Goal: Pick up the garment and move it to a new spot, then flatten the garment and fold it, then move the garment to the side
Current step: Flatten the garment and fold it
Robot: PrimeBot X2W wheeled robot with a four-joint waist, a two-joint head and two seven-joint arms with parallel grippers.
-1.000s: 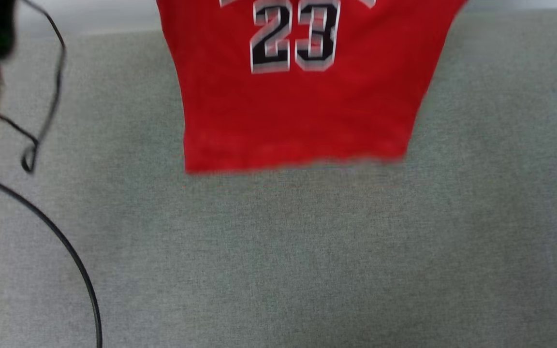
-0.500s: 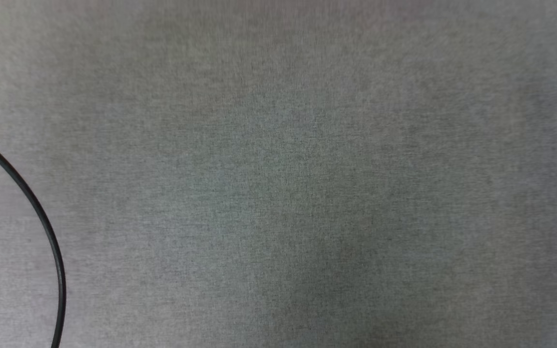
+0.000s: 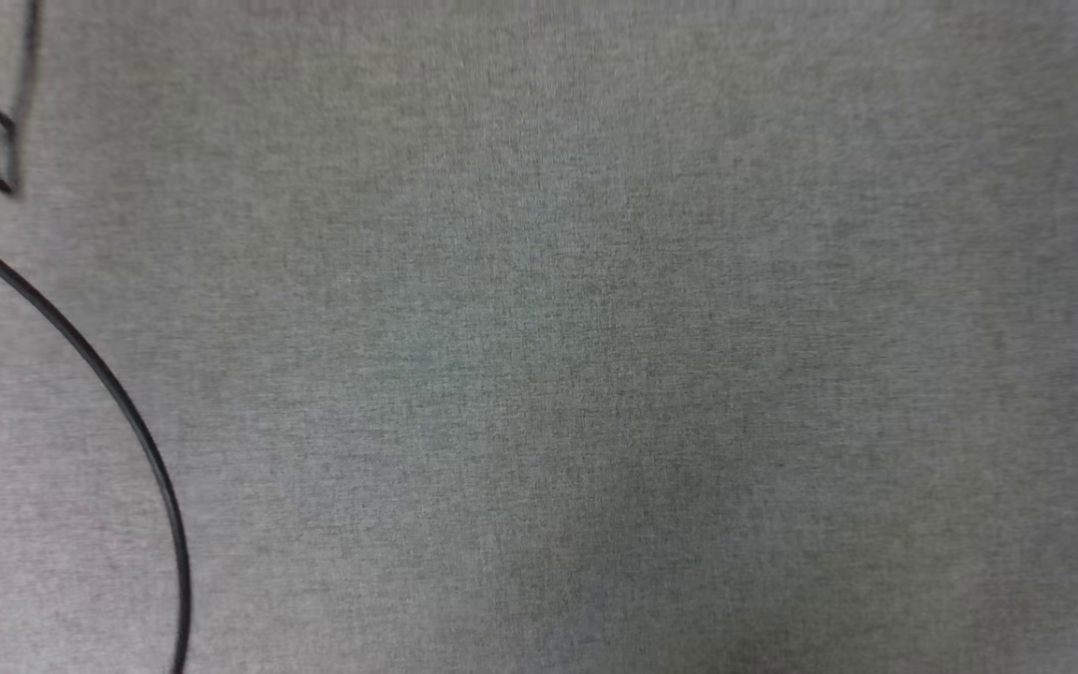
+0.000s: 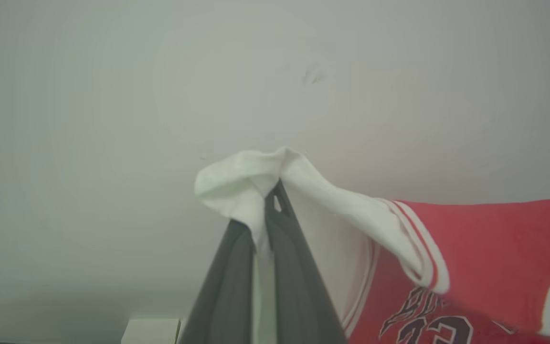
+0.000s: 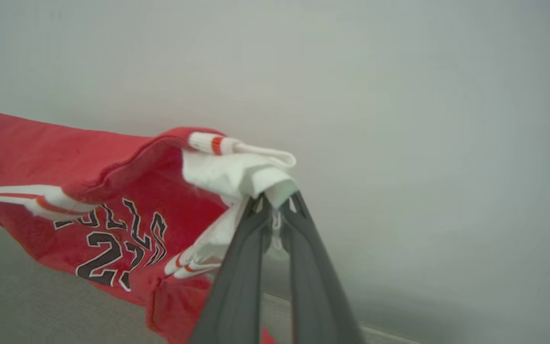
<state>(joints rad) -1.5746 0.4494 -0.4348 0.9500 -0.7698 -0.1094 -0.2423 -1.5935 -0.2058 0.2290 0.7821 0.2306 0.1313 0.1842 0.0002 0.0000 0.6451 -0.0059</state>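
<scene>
Two grips on one shirt (image 4: 485, 239), held up in front of a plain pale wall (image 4: 112, 95). First the left gripper (image 4: 268, 208): clenched tight on a bunched white sleeve (image 4: 241, 184), fingers (image 4: 294, 267) pressed together with a strip of white cloth pinched between them. Puffs out over the tips and a bit to their left. Off to the right of that gripper: striped trim (image 4: 423, 248), then the red body, stretched sideways and running out past the frame edge. Below the trim and right of the fingers, black lettering (image 4: 418, 320) with a white outline, partly cut off, so not really readable from there. Down by the base of the left finger, a small pale block (image 4: 151, 330), no idea what.

Now the right gripper (image 5: 275, 205), same deal: clamped shut on the other white sleeve (image 5: 237, 174), wad of cloth squeezed right at the tips, red-and-white trim (image 5: 213, 143) folded over just above and left of them. Left of that gripper, red body (image 5: 41, 153) spread out and sagging, with "BULLS" (image 5: 132, 227) and a number (image 5: 103, 260) underneath, both tilted. Lowest red fold hanging just left of the fingers' base, grey fabric (image 5: 17, 306) beneath it.

From the head camera: more of that grey fabric (image 3: 595, 374), plus a thin black cable (image 3: 118, 393) curving down the left side and a small loop (image 3: 1, 159) of it near the top left corner. Blurry up there, so hard to say more.
</scene>
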